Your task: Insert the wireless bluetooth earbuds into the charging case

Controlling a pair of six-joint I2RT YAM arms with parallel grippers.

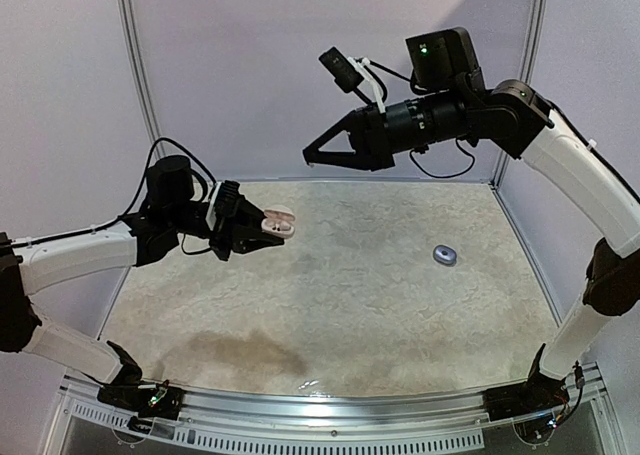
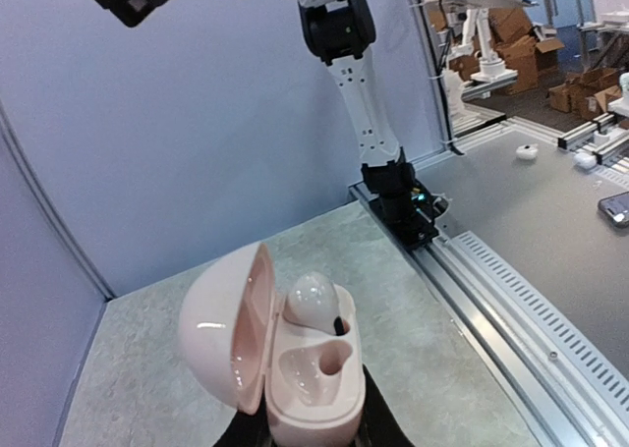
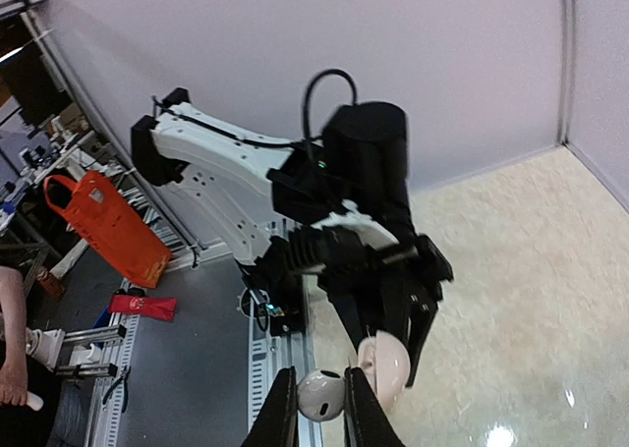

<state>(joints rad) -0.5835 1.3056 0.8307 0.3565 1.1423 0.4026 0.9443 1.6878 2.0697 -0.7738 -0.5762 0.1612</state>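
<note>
My left gripper [image 1: 262, 231] is shut on the base of an open pale pink charging case [image 1: 279, 223] and holds it above the table's left side. In the left wrist view the case [image 2: 313, 393] has its lid [image 2: 221, 324] swung left, one pale earbud [image 2: 313, 298] sits in the far slot, and the near slot [image 2: 329, 362] is empty. My right gripper [image 1: 308, 158] is raised high at the back centre, pointing left. In the right wrist view its fingers [image 3: 283, 413] are shut on a second pale earbud [image 3: 321, 395], with the case [image 3: 386, 366] beyond it.
A small blue-grey oval object [image 1: 445, 255] lies on the marbled table [image 1: 350, 305] at the right. White walls enclose the back and sides. A metal rail [image 1: 330, 405] runs along the near edge.
</note>
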